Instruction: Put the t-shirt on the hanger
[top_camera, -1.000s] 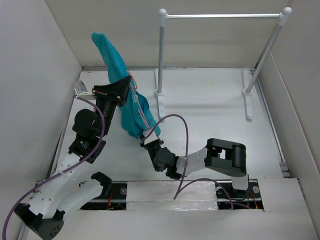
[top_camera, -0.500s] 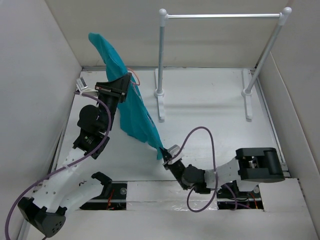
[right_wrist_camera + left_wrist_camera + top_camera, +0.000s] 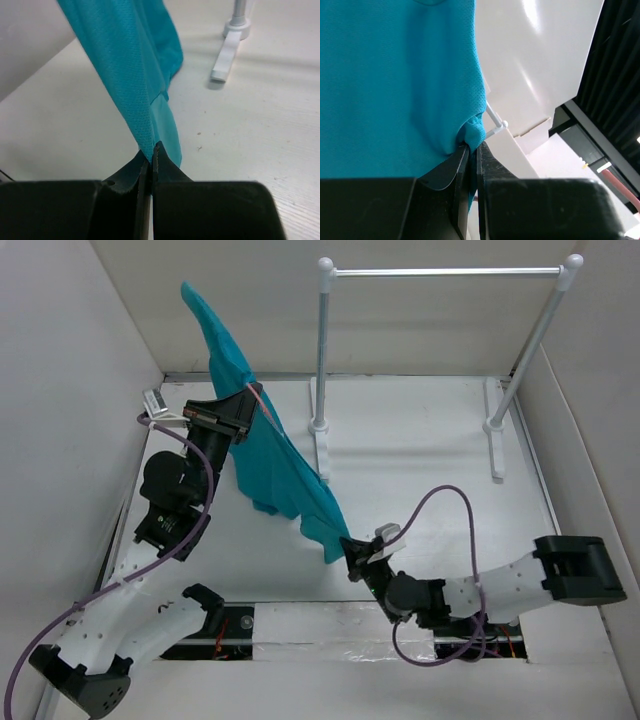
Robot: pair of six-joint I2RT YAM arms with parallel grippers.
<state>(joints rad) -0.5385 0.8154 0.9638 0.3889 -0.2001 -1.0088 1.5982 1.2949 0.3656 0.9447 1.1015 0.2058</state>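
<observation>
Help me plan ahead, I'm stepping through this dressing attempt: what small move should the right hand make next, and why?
Probably draw the right hand slightly toward the near right edge, with the hem pinched. The t-shirt stretches between it and the raised left hand, which is shut on the fabric beside the hanger wire. A gentle pull may settle the cloth over that wire.

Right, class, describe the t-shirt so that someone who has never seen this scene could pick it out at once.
Start at the white table with the metal rail at its back, then look left of the rail. There the t-shirt stretches slantwise from the high left gripper down to the right gripper. It alone is soft teal fabric among hard metal and plastic parts.
</observation>
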